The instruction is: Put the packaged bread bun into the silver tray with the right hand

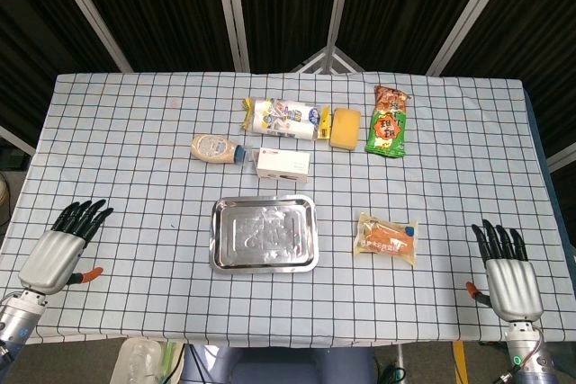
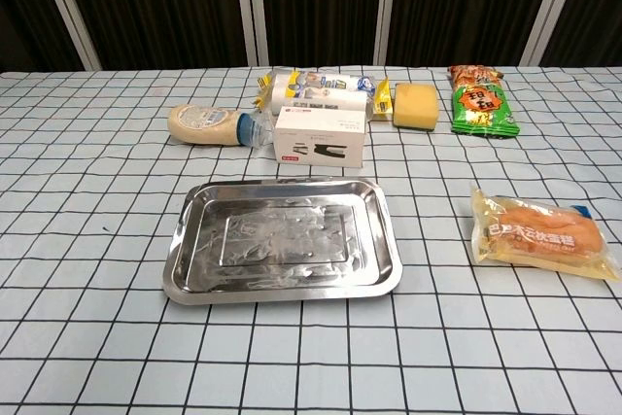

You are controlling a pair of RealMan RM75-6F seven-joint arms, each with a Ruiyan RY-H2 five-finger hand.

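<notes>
1. Packaged bread bun (image 1: 388,238) lies flat on the checked tablecloth (image 1: 135,159), right of the silver tray (image 1: 264,263), apart from it.
2. Right hand (image 1: 506,272) and left hand (image 1: 63,246): both empty, fingers spread, at the near table edge.

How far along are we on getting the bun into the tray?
Nothing looks done yet. The bun lies on the table, right of the tray, which holds nothing. Nothing is in hand: the right hand rests open near the table's edge, apart from the bun, and the left hand is open too. Left: reach, grasp, carry over, release.
</notes>
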